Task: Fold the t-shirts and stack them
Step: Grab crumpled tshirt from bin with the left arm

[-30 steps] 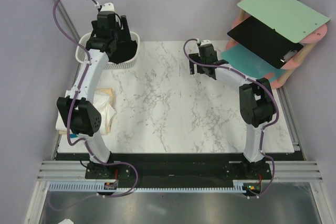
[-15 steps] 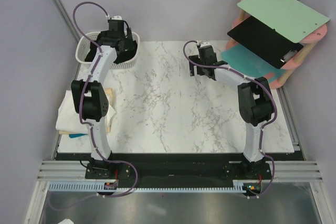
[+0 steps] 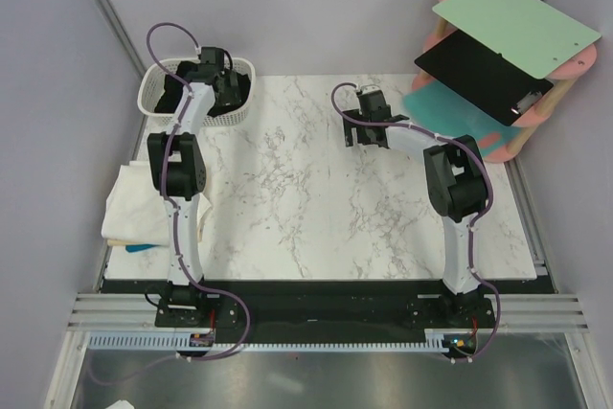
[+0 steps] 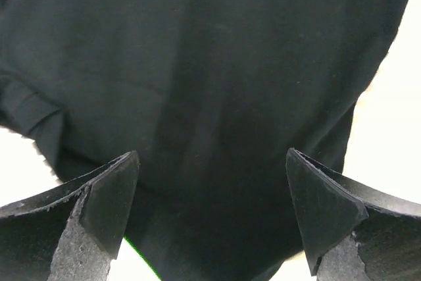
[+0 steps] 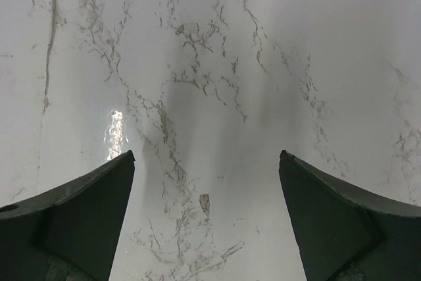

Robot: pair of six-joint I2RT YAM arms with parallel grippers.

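A black t-shirt [image 4: 197, 64] fills the left wrist view, lying crumpled in the white lattice basket [image 3: 151, 95] at the table's back left. My left gripper [image 4: 210, 218] hangs just above that cloth, jaws wide open with nothing between them; in the top view the left gripper [image 3: 222, 86] is over the basket. White and cream t-shirts [image 3: 139, 200] lie in a pile at the table's left edge. Above bare marble at the back middle, my right gripper [image 3: 356, 131] is open and holds nothing; in its own view the right gripper [image 5: 207, 218] frames only the tabletop.
A pink rack at the back right carries a green board [image 3: 517, 14], a rigid black board [image 3: 477, 69] and a teal shelf [image 3: 448, 107]. A small teal item [image 3: 140, 248] pokes out under the shirt pile. The marble table [image 3: 316, 208] is bordered by grey walls.
My left arm has stretched toward the back, bringing its gripper down over the basket and uncovering the pale shirt pile. The right gripper has shifted slightly. Both jaws stayed open.
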